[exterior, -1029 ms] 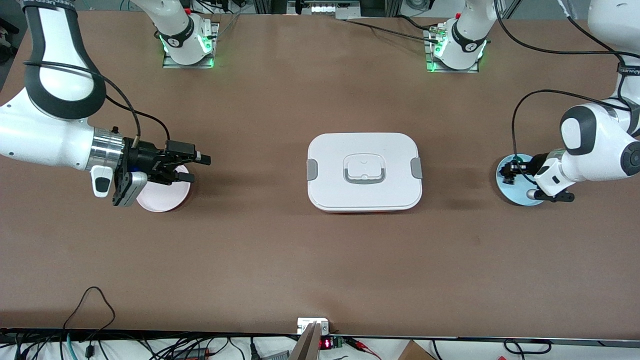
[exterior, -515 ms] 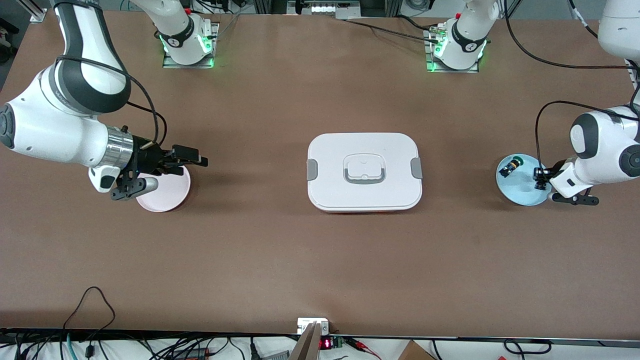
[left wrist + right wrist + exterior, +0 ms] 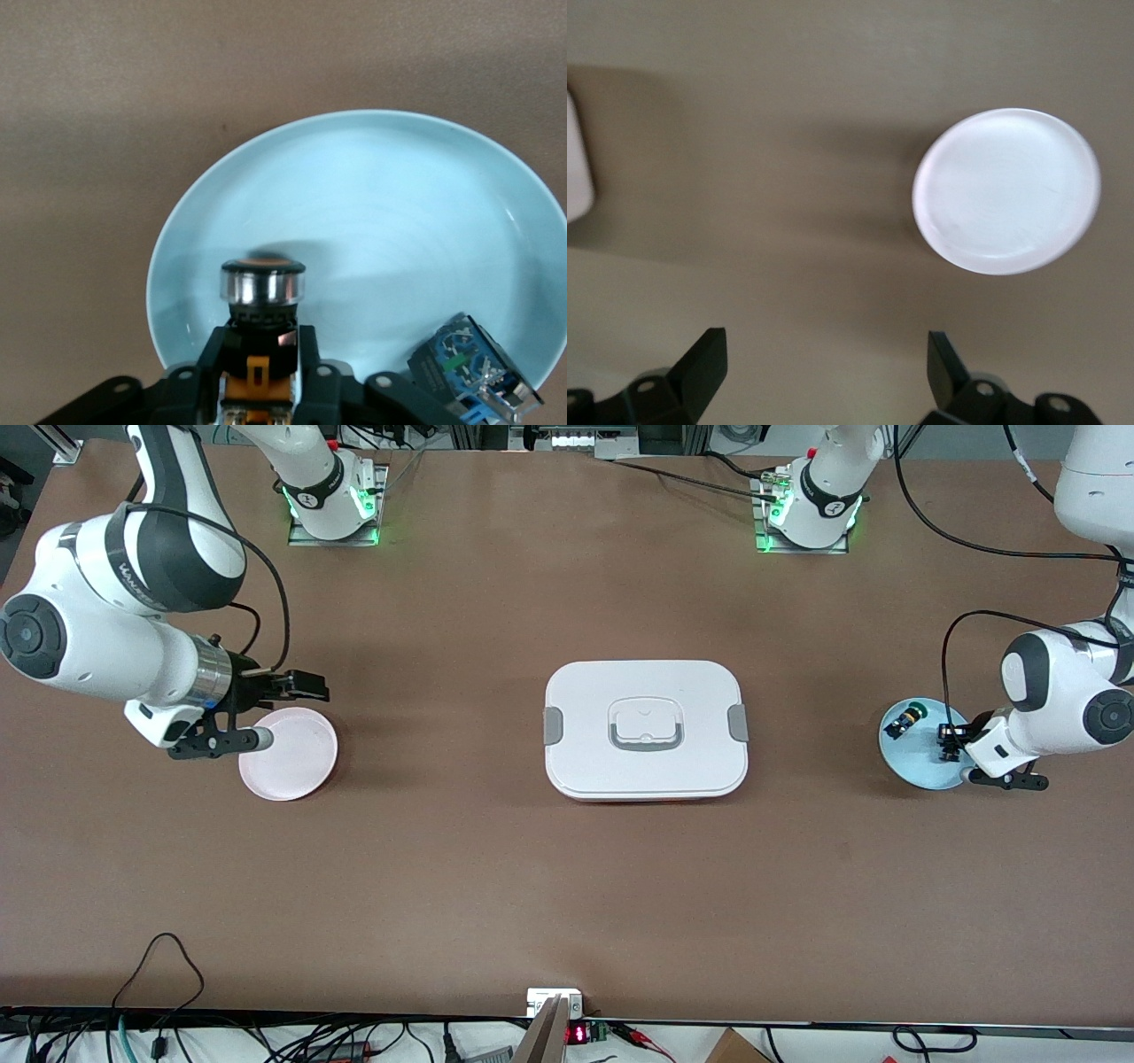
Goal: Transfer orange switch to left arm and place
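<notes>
My left gripper (image 3: pixel 948 742) is shut on the orange switch (image 3: pixel 257 376), a black part with an orange band and a chrome cap. It holds the switch over the edge of the pale blue plate (image 3: pixel 917 766) at the left arm's end of the table. The plate also shows in the left wrist view (image 3: pixel 381 204). My right gripper (image 3: pixel 306 686) is open and empty above the table beside the pink plate (image 3: pixel 292 757); its fingers (image 3: pixel 709 359) are spread wide. The white box (image 3: pixel 646 729) lies shut at the table's middle, between the two plates.
A green-capped switch (image 3: pixel 905 719) with a blue body lies on the blue plate and shows in the left wrist view (image 3: pixel 469 363). The pink plate (image 3: pixel 1007 190) is bare. A corner of the box (image 3: pixel 576 168) shows in the right wrist view.
My right gripper has drawn back off the pink plate toward the right arm's end. My left gripper has moved from over the blue plate's middle to its edge, uncovering the green-capped switch.
</notes>
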Robot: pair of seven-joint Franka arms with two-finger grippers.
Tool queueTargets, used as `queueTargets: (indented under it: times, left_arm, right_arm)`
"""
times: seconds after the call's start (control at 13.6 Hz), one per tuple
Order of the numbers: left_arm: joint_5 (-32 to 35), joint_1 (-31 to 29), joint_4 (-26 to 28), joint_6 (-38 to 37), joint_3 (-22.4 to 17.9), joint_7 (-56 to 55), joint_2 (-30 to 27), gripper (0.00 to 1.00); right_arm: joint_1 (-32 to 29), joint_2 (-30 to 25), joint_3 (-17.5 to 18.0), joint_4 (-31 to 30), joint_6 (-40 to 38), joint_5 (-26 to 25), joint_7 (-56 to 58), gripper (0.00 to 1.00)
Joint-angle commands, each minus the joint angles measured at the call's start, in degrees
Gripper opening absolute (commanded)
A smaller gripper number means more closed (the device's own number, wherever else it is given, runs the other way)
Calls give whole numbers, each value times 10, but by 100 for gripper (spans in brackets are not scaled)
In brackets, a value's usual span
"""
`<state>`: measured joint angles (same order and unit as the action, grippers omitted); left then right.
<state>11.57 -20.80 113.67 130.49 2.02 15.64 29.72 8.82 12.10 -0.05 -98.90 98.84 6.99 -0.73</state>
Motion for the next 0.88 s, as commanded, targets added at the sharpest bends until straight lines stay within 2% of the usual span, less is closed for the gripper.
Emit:
queueTargets:
  times: [0.0,0.07,0.22,0.37,0.59,0.81]
  left_arm:
    - [16,8,-10,-8,2,-1,-16,100]
    - [14,18,-13,-17,2,-2,-32,100]
    - [-1,38,-20,-46,3,-3,-82,100]
    - [-67,72,-52,-104,5,-10,-144,100]
    - [-89,101,-79,-174,5,-35,-235,100]
    - [-112,128,-115,-284,5,-91,-304,100]
  right_arm:
    - [1,-21,1,34,-41,-76,-8,100]
    - [0,-28,0,43,-45,-98,-8,100]
    - [-15,-30,-11,65,-41,-104,-9,100]
    - [-42,-31,-16,68,-38,-100,-23,100]
    - [-58,-31,-16,69,-26,-95,-30,100]
    - [-49,-46,-16,73,-44,-102,-75,100]
